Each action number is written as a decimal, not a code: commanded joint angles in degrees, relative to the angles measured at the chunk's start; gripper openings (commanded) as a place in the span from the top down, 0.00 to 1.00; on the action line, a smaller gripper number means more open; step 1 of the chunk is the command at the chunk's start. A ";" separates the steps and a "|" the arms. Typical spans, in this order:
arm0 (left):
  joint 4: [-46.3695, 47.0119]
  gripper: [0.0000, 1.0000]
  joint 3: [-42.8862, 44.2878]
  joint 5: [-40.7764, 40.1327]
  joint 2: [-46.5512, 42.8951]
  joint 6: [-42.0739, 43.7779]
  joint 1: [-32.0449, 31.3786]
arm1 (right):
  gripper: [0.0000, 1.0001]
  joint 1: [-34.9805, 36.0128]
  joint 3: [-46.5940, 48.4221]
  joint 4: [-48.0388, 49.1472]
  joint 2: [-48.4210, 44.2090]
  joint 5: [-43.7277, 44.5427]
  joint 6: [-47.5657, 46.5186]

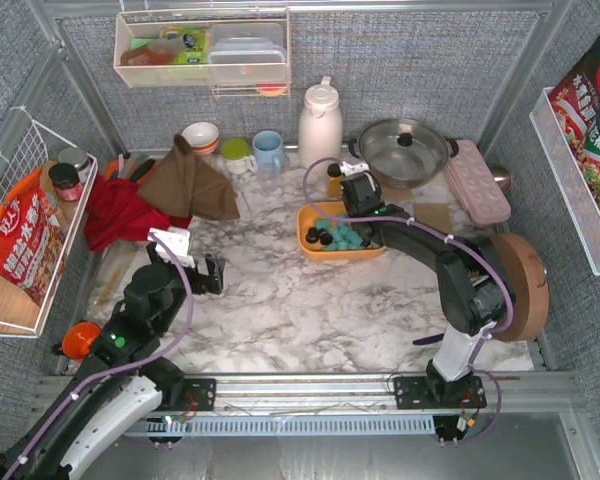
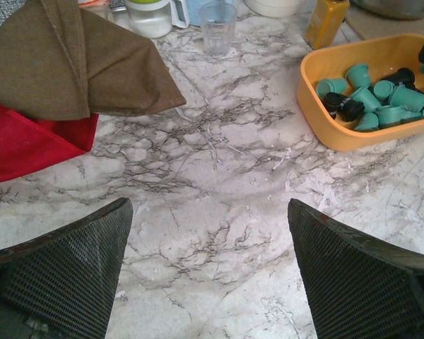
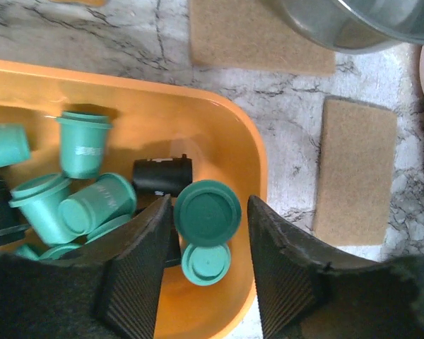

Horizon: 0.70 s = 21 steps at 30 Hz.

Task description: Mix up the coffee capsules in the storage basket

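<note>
The right end effector (image 3: 209, 203) fills the lower edge of its wrist view. Its 2 black fingers (image 3: 138, 275) are partly parted inside the storage basket (image 3: 260, 173), at the tray's right end. Beneath both arms spreads the marble tabletop (image 2: 219, 176). The orange basket rests on it and holds the coffee capsules (image 3: 85, 145), teal and black, heaped mostly to this end effector's left. 1 teal capsule (image 3: 207, 212) sits between the fingers, close against one with a sliver of gap at the other; I cannot tell whether it is gripped. The left end effector (image 2: 208, 212) hangs spread wide above the marble, holding nothing, with the basket ahead to its right.
</note>
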 commanded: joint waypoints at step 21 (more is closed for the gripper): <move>2.19 0.01 -1.89 -3.18 -2.44 1.63 0.20 | 0.01 -4.70 -18.38 9.81 -24.46 2.80 5.87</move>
